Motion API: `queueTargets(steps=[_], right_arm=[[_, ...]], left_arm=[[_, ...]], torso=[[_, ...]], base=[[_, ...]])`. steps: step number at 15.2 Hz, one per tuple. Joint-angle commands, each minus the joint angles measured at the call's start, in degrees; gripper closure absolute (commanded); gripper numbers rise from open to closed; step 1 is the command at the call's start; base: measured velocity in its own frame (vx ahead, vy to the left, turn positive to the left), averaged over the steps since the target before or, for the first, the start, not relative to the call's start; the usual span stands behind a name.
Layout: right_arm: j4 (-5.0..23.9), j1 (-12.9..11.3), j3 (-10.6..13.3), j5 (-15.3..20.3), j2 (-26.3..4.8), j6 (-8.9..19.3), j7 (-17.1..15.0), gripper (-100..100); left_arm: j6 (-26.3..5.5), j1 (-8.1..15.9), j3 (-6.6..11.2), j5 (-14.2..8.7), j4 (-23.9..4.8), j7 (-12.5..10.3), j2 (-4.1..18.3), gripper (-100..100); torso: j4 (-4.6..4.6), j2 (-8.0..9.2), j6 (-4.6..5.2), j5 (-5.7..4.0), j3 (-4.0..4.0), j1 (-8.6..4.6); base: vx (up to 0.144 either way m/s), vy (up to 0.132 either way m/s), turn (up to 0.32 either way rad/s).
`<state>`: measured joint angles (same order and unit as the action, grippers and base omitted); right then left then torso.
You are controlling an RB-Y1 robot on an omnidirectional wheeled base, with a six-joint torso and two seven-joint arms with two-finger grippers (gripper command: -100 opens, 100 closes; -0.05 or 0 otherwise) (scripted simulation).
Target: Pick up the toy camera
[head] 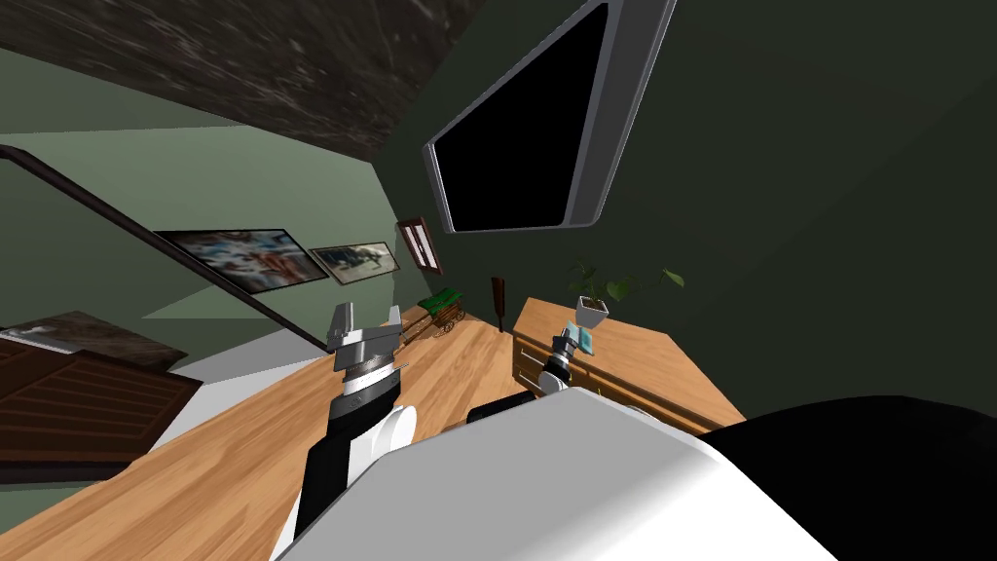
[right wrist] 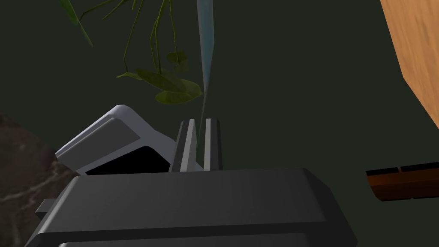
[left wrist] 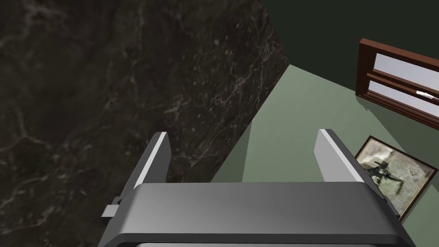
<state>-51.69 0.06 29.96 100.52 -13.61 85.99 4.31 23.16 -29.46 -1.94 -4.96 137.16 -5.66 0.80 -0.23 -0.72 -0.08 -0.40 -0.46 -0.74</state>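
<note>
Right pincer (right wrist: 199,122): 2 blades pressed on 1 edge of a thin teal slab, the toy camera (right wrist: 205,55), held over the light wooden surface (head: 643,365). Left pincer (left wrist: 243,136) spread, empty (raised aside). Risk: edge-only grip, slab may pivot or slip loose.

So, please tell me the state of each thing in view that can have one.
Left end effector: open, empty.
Right end effector: shut on the thin flat teal toy camera.
Thin flat teal toy camera: gripped, standing up between the fingers.
Light wooden cabinet: drawers shut.
White square pot with a green plant: upright on that cabinet.
Grey-framed wall screen: black.
</note>
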Motion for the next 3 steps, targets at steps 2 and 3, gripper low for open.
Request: queueTargets(steps=[2, 3], right_arm=[[1.79, 0.36, 0.29, 0.22, 0.68, 0.86, -1.43, 100], [0.94, 0.54, 0.27, 0.18, 0.48, 0.63, -0.8, 100]], left_arm=[[0.0, 0.0, 0.0, 0.0, 0.0, 0.0, 0.0, 0], [0.0, 0.0, 0.0, 0.0, 0.0, 0.0, 0.0, 0]], torso=[[0.02, -0.02, -0.01, 0.02, 0.0, -0.01], [0.03, -0.04, -0.02, 0.03, 0.0, -0.01]], base=[[0.0, 0.003, 0.008], [0.0, 0.0, 0.0]])
